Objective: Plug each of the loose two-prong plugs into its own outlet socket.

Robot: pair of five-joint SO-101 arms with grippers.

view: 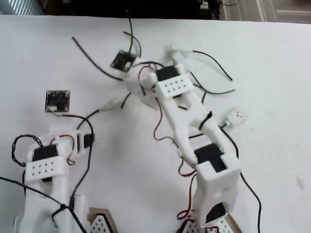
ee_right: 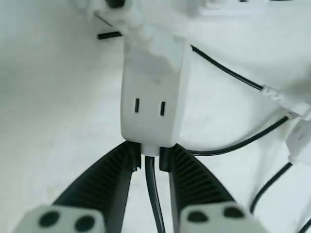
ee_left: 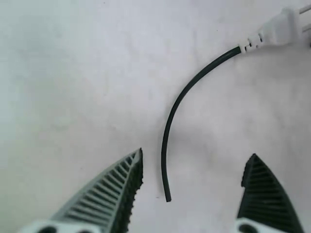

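Note:
In the left wrist view my left gripper (ee_left: pixel 196 154) stands open over the table. The cut end of a black cord (ee_left: pixel 168 136) lies between its fingers, and the cord runs up to a white two-prong plug (ee_left: pixel 283 28). From above, this plug (view: pixel 112 103) lies just beyond the left gripper (view: pixel 86 140). My right gripper (ee_right: pixel 149 158) is shut on the cord end of a white outlet socket (ee_right: pixel 150 97), whose two slots face the camera. From above, the right gripper (view: pixel 140 85) sits at the table's middle back. Two more white plugs (ee_right: pixel 286 103) lie beside it.
A second white outlet socket (view: pixel 236 115) lies right of the right arm. Another white plug (view: pixel 174 52) sits at the back with loose black cords. Two small dark circuit boards (view: pixel 58 100) (view: pixel 123 60) are the wrist cameras on my arms.

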